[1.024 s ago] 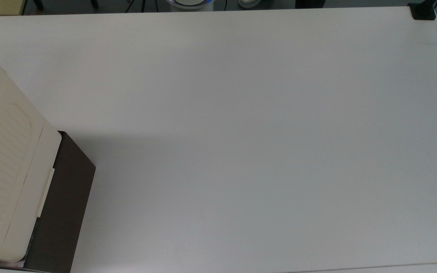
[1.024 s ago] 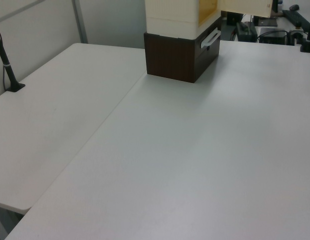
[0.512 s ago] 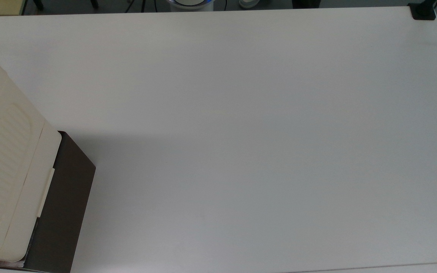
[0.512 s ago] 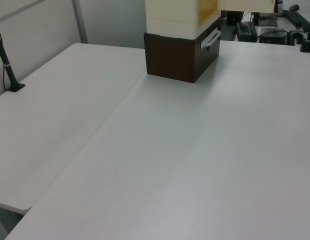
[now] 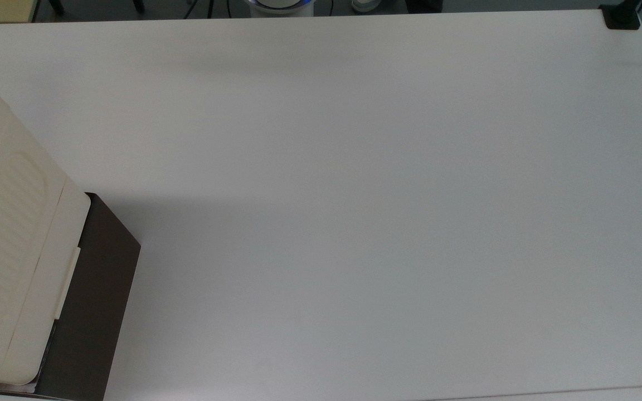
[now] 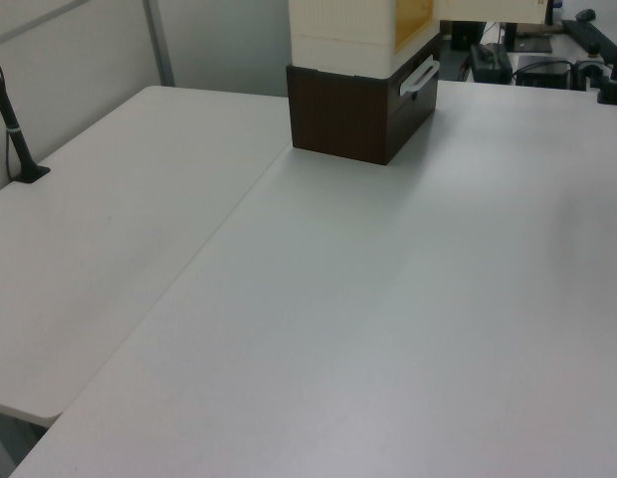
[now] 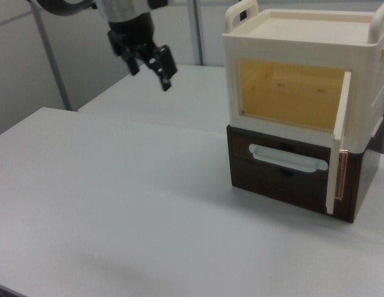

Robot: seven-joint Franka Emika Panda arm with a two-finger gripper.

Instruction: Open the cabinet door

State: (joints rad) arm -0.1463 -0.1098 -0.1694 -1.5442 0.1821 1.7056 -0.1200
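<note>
White laminate forms the table point(image 7: 117, 204), which spans the foreground of the right view as bare surface. Farther back, toward the right view's right, the cabinet point(image 7: 297, 117) stands on the table: a cream plastic upper compartment with rounded corner posts, set on a dark brown lower section point(image 7: 285, 176) that carries a pale curved pull handle point(image 7: 283, 158). The cabinet door point(image 7: 338, 145) is swung outward and stands edge-on at the right view's right side of the opening, hinged on that side, exposing a yellowish interior point(image 7: 290, 94). In the top view the cabinet point(image 5: 9, 245) sits at the top view's lower left corner, showing a ribbed recessed cream panel beside a dark brown face with a slim cream strip handle point(image 5: 68, 282). In the left view the cabinet point(image 6: 360, 95) stands at the far end of the table, near the seam between two tabletops. At the back of the right view, toward the right view's upper left, the gripper point(image 7: 152, 65) hangs above the table, well apart from the cabinet, its black fingers point(image 7: 166, 70) spread apart with nothing between them.
</note>
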